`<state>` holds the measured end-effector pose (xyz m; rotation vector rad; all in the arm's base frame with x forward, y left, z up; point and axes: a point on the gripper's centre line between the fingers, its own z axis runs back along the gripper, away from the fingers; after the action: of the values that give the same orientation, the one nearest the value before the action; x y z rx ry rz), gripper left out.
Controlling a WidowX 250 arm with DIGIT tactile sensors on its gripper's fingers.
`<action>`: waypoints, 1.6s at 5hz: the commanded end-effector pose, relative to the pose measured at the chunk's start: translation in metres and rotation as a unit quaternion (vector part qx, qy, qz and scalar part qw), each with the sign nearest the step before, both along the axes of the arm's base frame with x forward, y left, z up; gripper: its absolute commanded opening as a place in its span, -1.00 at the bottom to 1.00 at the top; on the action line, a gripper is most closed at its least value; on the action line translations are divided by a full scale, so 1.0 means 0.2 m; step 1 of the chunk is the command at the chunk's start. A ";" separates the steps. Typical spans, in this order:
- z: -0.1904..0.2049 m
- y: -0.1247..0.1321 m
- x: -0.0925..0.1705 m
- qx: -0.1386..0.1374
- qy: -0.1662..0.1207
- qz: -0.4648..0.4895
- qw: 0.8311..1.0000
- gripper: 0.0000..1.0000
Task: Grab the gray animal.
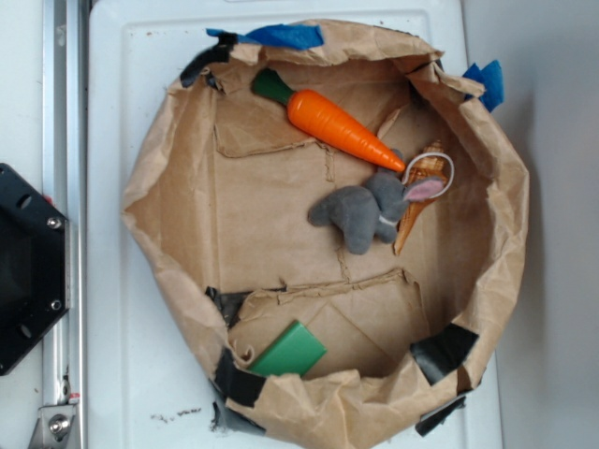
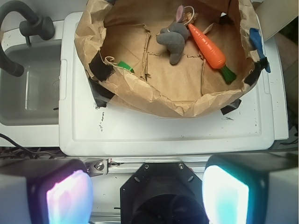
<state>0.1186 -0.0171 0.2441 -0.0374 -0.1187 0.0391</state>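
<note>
Looking down from the wrist, we see our gripper [image 2: 147, 191] wide apart and holding nothing, well back from the paper bowl [image 1: 164, 178]. Inside it the rabbit [image 1: 360, 213] lies touching the carrot [image 1: 332, 122] tip, against the shell [image 1: 421, 192].

This looks like a robot test bench dressed up as a toy kitchen — not a real home. A white plastic countertop [image 2: 163, 133] carries a ring of crumpled brown paper [image 1: 168, 187] patched with black and blue tape. Left of the countertop in the wrist view sits a small molded sink [image 2: 28, 84] with a dark curved faucet [image 2: 18, 23] — play-kitchen parts. Beside the countertop runs an aluminium rail [image 1: 58, 112] with a black robot base [image 1: 28, 267].
</note>
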 end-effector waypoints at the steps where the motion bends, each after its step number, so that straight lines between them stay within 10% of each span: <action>1: 0.00 0.00 0.00 0.000 0.000 0.000 1.000 1.00; 4: -0.18 0.16 0.57 0.000 -0.039 0.140 0.989 1.00; 8: -0.42 0.25 0.67 -0.015 -0.021 0.218 0.976 1.00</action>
<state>0.2541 0.0227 0.1509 -0.0409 -0.1307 0.4534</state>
